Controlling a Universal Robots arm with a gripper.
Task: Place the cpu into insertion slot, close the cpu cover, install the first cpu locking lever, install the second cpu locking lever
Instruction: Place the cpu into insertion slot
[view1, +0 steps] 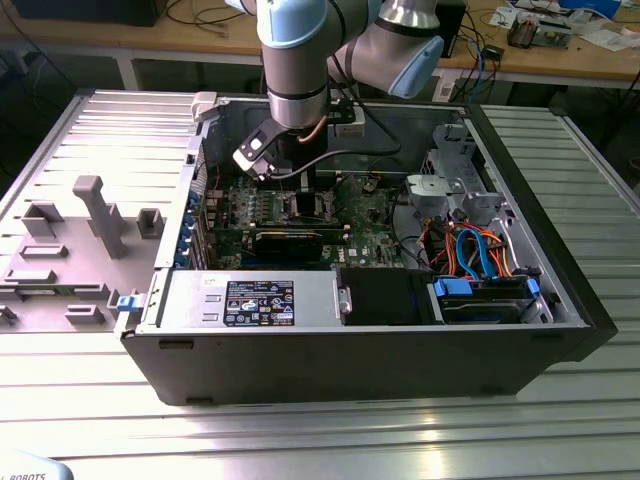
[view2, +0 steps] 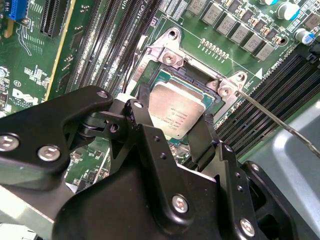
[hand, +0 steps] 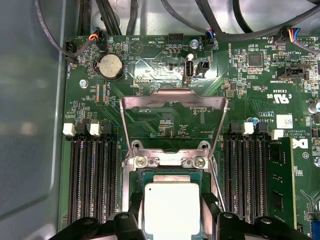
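The cpu (view2: 177, 110) (hand: 171, 212), a silver-topped square chip, sits level over the insertion slot (view2: 167, 60) (hand: 170, 161), a metal-rimmed socket on the green board. My gripper (view2: 175, 114) (hand: 171, 211) (view1: 300, 185) reaches down into the case and is shut on the cpu, one black finger (view2: 142, 102) against each of two opposite edges. The cpu cover (hand: 172, 101), a silvery frame with a large window, stands swung open to the right of the socket. A thin wire locking lever (view2: 272, 117) (hand: 216, 172) sticks out unlatched beside the socket.
Black memory slots (hand: 95, 175) (hand: 245, 175) flank the socket on both sides. A black graphics card (view1: 290, 240) lies in front of it. A drive cage with blue and orange cables (view1: 480, 260) fills the exterior view's right. A grey fixture tray (view1: 90, 225) sits outside the case.
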